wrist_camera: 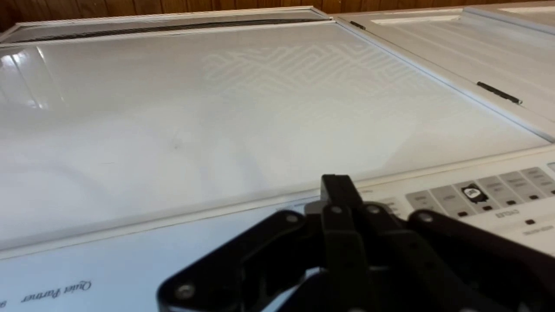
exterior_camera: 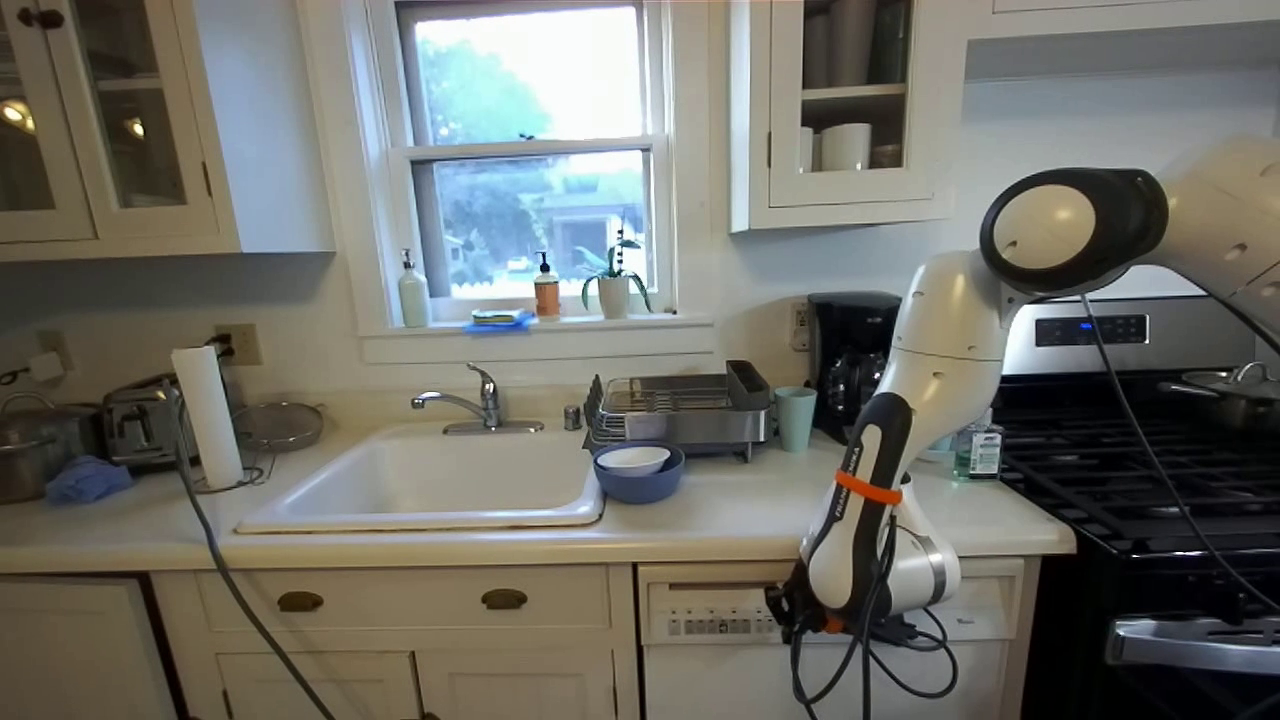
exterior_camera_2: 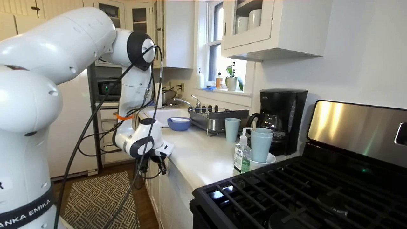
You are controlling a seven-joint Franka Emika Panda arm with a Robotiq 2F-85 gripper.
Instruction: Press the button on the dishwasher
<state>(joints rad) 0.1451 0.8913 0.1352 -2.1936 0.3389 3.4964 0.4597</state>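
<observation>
The white dishwasher (exterior_camera: pixel 700 690) is built in under the counter; its plain front also shows in the wrist view (wrist_camera: pixel 195 112). Its top strip has a row of grey buttons (exterior_camera: pixel 720 626) with small dark markings, seen upside down in the wrist view (wrist_camera: pixel 448 200). My gripper (wrist_camera: pixel 336 178) is shut with its black fingertips together and nothing between them. The tips are over the control strip, beside the button row, on the side toward the "Quiet Partner" lettering. In an exterior view the gripper (exterior_camera: pixel 785 605) covers the button row's right end. Contact with the panel cannot be told.
The counter (exterior_camera: pixel 720 520) overhangs just above the gripper. A blue bowl (exterior_camera: pixel 640 485), dish rack (exterior_camera: pixel 690 400) and coffee maker (exterior_camera: pixel 850 330) stand on it. The black stove (exterior_camera_2: pixel 286 190) is beside the dishwasher. Loose cables (exterior_camera: pixel 865 660) hang from the wrist.
</observation>
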